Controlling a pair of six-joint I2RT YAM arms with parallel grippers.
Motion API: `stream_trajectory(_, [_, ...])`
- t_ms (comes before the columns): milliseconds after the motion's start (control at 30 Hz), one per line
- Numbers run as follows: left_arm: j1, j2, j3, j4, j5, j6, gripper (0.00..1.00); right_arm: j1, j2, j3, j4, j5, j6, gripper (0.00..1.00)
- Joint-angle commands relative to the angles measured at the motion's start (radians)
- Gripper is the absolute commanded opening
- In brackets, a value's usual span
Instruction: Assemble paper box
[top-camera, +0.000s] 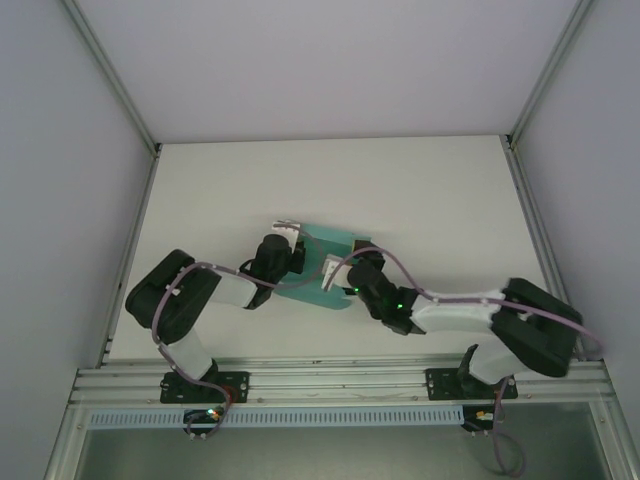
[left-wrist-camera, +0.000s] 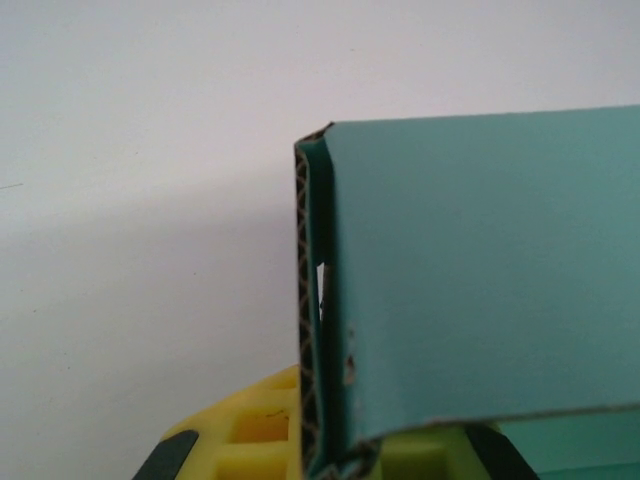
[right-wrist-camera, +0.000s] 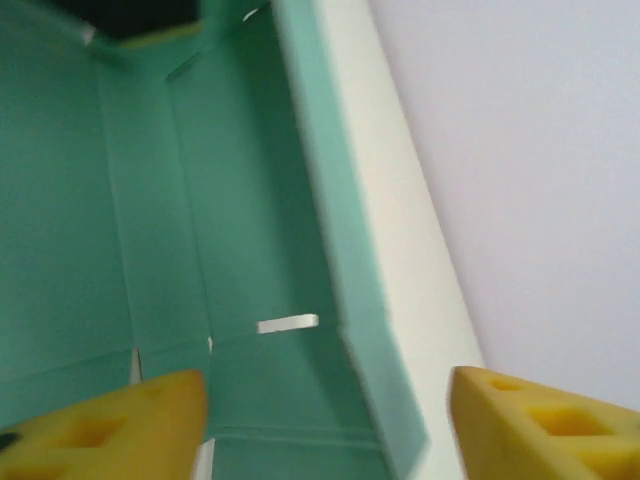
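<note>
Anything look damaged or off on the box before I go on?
Minor only. In the left wrist view the box has a small pale scuff on the folded flap near its corrugated edge, and a sliver of white shows through the fold above it. No clear tear. The left fingers pinch that fold.

Top camera: high, behind arm bases (top-camera: 205, 383), looks down on whole table (top-camera: 400, 180). Wrist cameras: very near paper box (left-wrist-camera: 480, 270), shared by all views.

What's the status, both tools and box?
Left tool shut on paper box wall. Right tool open, straddling a raised side. Box partly folded. Nothing in the way.
</note>
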Motion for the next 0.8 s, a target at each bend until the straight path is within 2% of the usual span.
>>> stream_trajectory(0, [0.006,-0.024,-0.017,-0.072,0.075,0.018,0.00,-0.040,-0.195,-0.011,-0.170,-0.161,0.229,0.75])
stream_trajectory(167, [0.007,-0.040,-0.016,-0.072,0.272,0.042,0.00,-0.253,-0.408,-0.019,-0.260,-0.456,0.496,0.83])
stream_trajectory(300, [0.006,-0.025,-0.017,-0.028,0.423,0.068,0.00,-0.421,-0.384,0.049,-0.278,-0.598,0.707,0.85])
stream_trajectory(400, [0.006,-0.005,-0.013,0.007,0.476,0.075,0.00,-0.441,-0.257,0.169,-0.373,-0.638,0.741,0.84])
stream_trajectory(633, [0.000,0.032,0.026,-0.035,0.474,0.090,0.00,-0.445,0.167,0.503,-0.665,-0.493,0.824,0.78])
stream_trajectory(767, [-0.003,0.049,0.033,-0.041,0.449,0.087,0.00,-0.443,0.334,0.627,-0.784,-0.526,0.860,0.76])
